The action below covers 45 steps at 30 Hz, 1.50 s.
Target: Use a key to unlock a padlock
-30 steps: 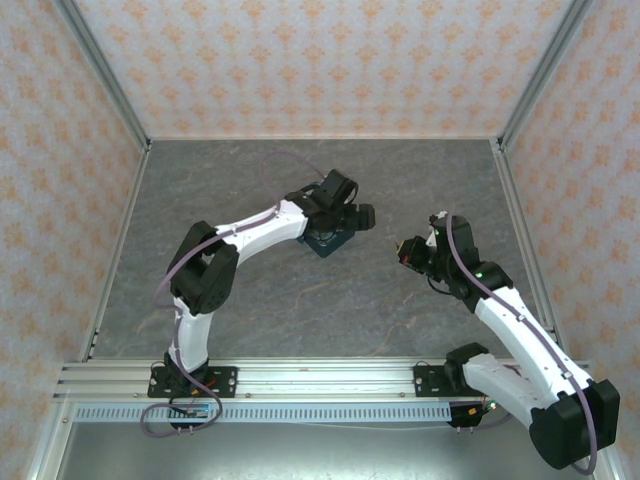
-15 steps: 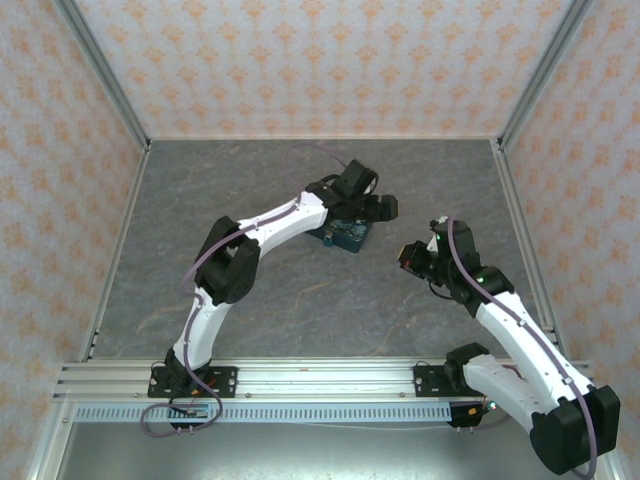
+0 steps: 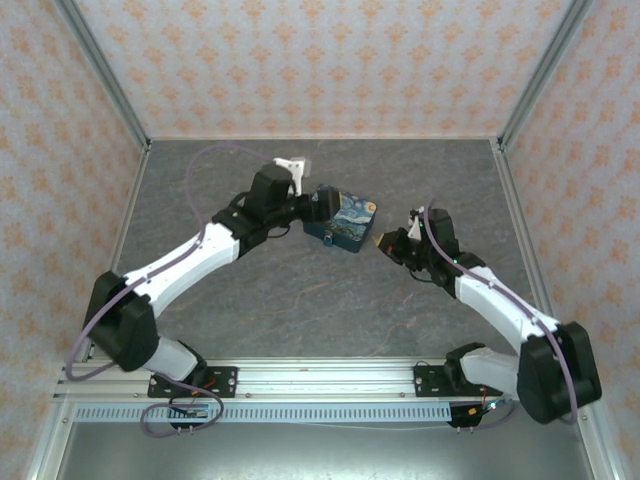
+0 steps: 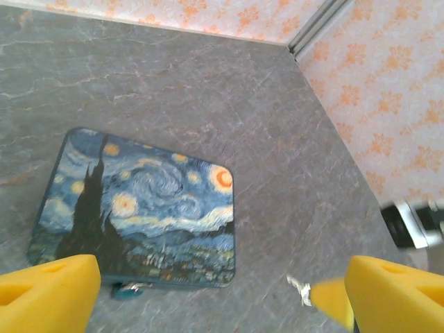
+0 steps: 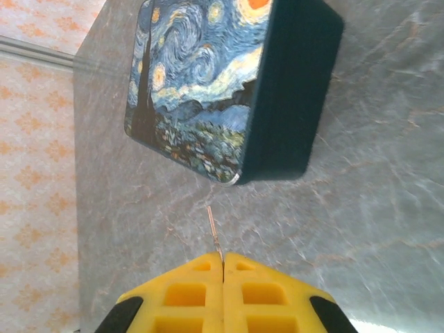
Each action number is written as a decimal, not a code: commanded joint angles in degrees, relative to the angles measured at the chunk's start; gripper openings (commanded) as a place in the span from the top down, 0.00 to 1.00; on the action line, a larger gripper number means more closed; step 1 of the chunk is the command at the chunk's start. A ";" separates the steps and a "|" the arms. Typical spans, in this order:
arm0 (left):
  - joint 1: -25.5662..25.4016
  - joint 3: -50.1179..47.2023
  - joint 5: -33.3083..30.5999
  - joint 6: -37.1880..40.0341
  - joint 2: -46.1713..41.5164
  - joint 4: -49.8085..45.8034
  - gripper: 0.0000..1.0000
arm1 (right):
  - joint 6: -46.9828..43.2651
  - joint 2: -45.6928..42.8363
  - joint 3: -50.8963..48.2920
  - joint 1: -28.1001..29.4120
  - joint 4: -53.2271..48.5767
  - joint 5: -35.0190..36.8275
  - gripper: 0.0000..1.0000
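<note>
Right wrist view puts us midway: right gripper [image 5: 223,277] pinches the key [image 5: 214,225] just short of the padlock [image 5: 201,90] hanging on the tin, left gripper [image 4: 222,288] spread wide, insertion and turning left.

A robot test cell in a lab. Orange-patterned panels [image 3: 320,60] in aluminium framing [image 3: 100,70] wall in a grey stone-look bench [image 3: 300,300]; 2 white arms [image 3: 190,265] bolt onto a slotted rail [image 3: 320,378].

Grey marbled table [image 3: 300,300], enclosed by cream walls [image 3: 320,60] printed with orange floral motifs; aluminium rails [image 3: 320,380] frame the edges.
</note>
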 commanded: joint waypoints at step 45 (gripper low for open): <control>-0.45 -18.46 3.28 1.55 23.33 39.57 0.30 | -1.38 32.54 11.96 0.31 12.99 -2.18 1.00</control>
